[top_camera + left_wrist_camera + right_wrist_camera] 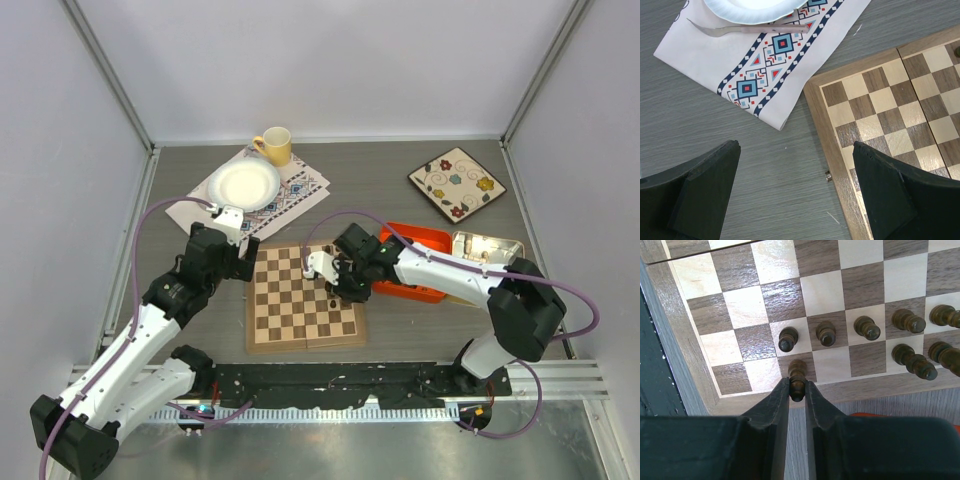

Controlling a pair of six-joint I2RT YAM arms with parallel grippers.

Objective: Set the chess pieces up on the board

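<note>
The board [300,300] lies between my arms. My right gripper [797,390] is shut on the head of a dark chess piece [797,374], whose base is over a dark square in the row next to the board's border [875,385]. I cannot tell whether the base touches the square. Several more dark pieces [826,333] stand in two rows beside it, toward the right. In the top view the right gripper [335,287] is over the board's right edge. My left gripper [796,146] is open over bare table just left of the board [900,100], holding nothing.
A white plate [247,184] and a fork [750,30] rest on a patterned cloth [300,190] at the back left, with a yellow cup [275,146] behind. A floral square plate [457,182] sits at the back right. An orange tray [420,240] and a clear container [488,250] lie under the right arm.
</note>
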